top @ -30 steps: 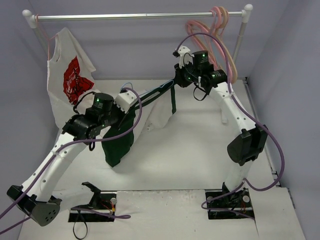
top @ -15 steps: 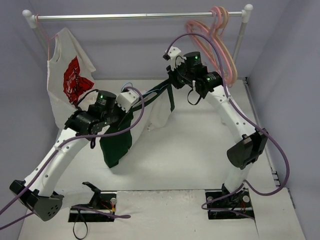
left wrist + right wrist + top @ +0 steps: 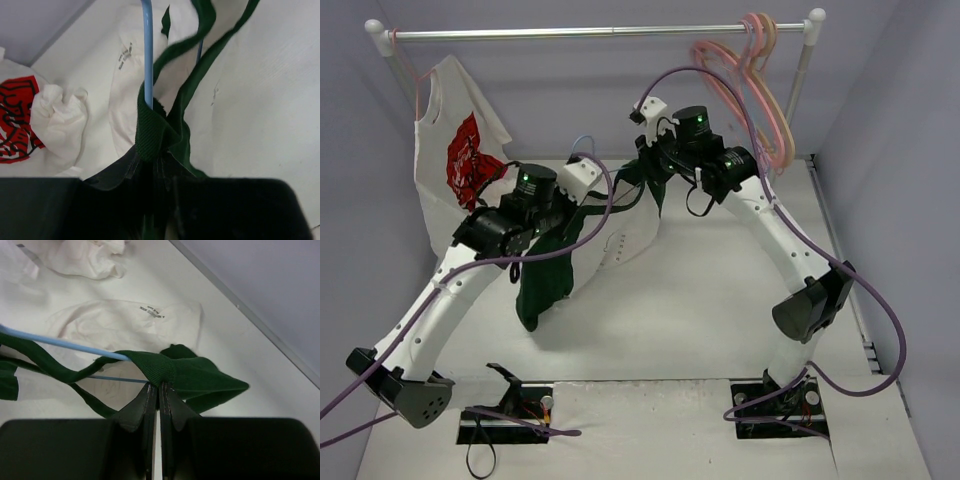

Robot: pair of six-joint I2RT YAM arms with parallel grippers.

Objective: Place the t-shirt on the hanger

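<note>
Both pinched shut: left gripper (image 3: pixel 156 164) and right gripper (image 3: pixel 159 392) each clamp the t-shirt (image 3: pixel 195 377), hanger (image 3: pixel 60 342) threaded between them.

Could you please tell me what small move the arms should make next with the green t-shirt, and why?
Probably the right fingers should draw their pinched fold of the t-shirt slightly further along the hanger. They and the left fingers are shut on green fabric, yet the blue wire only just enters the fold at each pinch, bare beyond it.
</note>
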